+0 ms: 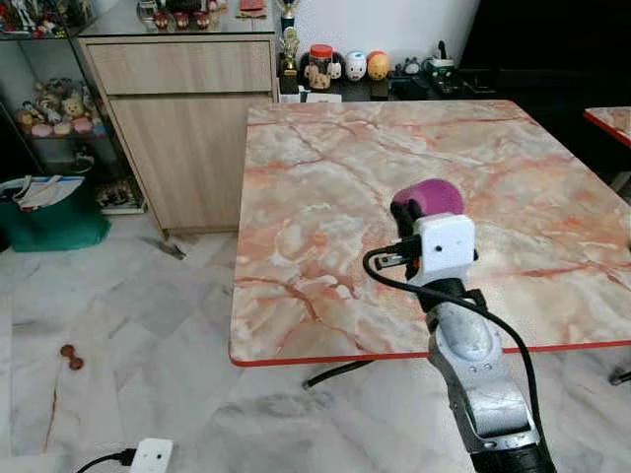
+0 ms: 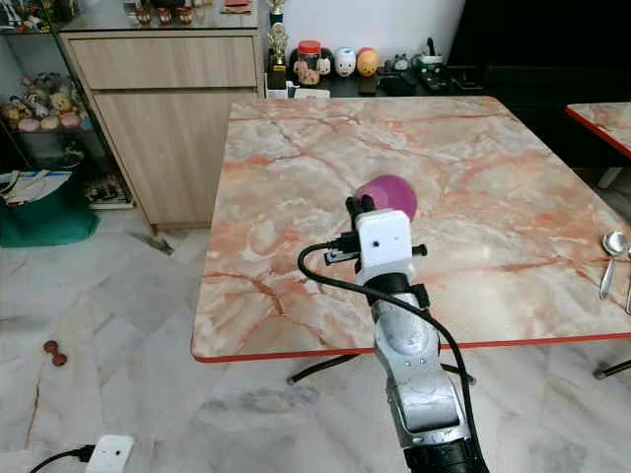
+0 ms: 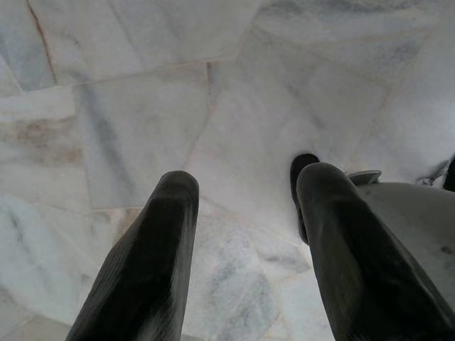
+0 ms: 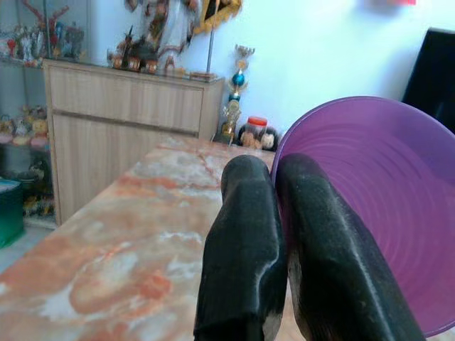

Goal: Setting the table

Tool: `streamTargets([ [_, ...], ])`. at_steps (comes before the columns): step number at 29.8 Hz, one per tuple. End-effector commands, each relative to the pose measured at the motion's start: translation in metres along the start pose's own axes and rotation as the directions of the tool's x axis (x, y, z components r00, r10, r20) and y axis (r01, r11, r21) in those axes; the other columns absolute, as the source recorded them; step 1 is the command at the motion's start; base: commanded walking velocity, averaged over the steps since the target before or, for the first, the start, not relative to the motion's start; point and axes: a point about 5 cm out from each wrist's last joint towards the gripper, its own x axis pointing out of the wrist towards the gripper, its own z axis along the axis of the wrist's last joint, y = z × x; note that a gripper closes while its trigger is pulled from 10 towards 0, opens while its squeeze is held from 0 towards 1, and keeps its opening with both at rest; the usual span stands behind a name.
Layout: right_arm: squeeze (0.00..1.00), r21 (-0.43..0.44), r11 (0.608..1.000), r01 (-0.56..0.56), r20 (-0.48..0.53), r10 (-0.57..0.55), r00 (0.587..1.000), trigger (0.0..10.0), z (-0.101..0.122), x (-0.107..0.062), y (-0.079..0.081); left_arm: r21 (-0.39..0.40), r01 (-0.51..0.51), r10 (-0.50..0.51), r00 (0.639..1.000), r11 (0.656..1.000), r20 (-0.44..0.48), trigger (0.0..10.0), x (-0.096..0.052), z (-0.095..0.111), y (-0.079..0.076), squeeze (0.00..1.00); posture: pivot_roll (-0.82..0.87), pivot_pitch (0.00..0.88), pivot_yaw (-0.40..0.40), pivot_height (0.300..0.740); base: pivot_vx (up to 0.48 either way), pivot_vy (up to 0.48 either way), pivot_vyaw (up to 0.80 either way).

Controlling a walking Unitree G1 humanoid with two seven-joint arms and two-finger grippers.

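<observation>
Nearest, at about 5 o'clock in the head views: right arm, silver with a black cable looping off its white wrist block, reaching up over the near red edge of the table (image 1: 296, 325). Just beyond the block, right gripper (image 4: 281, 249) with jaws clenched on the rim of a purple bowl (image 1: 430, 196), one finger outside the wall and one inside, bowl tipped on its side with the mouth facing toward the robot, held above the marbled top toward its near right part. Whether touching the top or lifted off it, cannot tell.

Down at 7 o'clock, the left arm's white wrist block (image 1: 151, 457) with a black cord, above the pale marble floor (image 1: 118, 325). Left gripper (image 3: 242, 213) hanging low over that floor, jaws released, fingers well apart.

At 3 o'clock on the table's right edge, a spoon (image 2: 610, 258) lying flat.

Farther, at 9 o'clock, a green bag (image 1: 51, 215) on the floor. At 11 o'clock, a wooden cabinet (image 1: 187, 128) just beside the table's far left corner. At 12 o'clock beyond the far edge, small figurines and a red-lidded jar (image 1: 319, 65) against the white wall.
</observation>
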Motion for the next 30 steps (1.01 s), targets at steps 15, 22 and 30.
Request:
streamTargets([
  [15, 0.0, 0.023, 0.999, 0.035, 0.074, -0.037, 0.997, 10.0, 0.01, 0.008, -0.002, -0.032, 0.011, -0.011, 1.0, 0.999, -0.006, 10.0, 0.0, -0.002, 0.001, 0.0, 0.06, 0.0, -0.024, 0.74, 0.0, -0.415, 0.27],
  [22, 0.0, 0.03, 0.998, 0.052, 0.09, -0.055, 0.994, 10.0, 0.012, 0.012, -0.004, -0.029, 0.016, -0.017, 1.0, 0.999, -0.006, 10.0, 0.0, 0.0, -0.001, 0.0, 0.06, 0.0, -0.028, 0.74, 0.0, -0.416, 0.0],
  [30, 0.0, 0.03, 0.997, 0.068, 0.097, -0.071, 0.993, 10.0, 0.013, 0.015, -0.008, -0.038, 0.018, -0.018, 1.0, 0.999, -0.001, 10.0, 0.0, 0.001, -0.001, 0.0, 0.07, 0.0, -0.036, 0.74, 0.0, -0.416, 0.0],
])
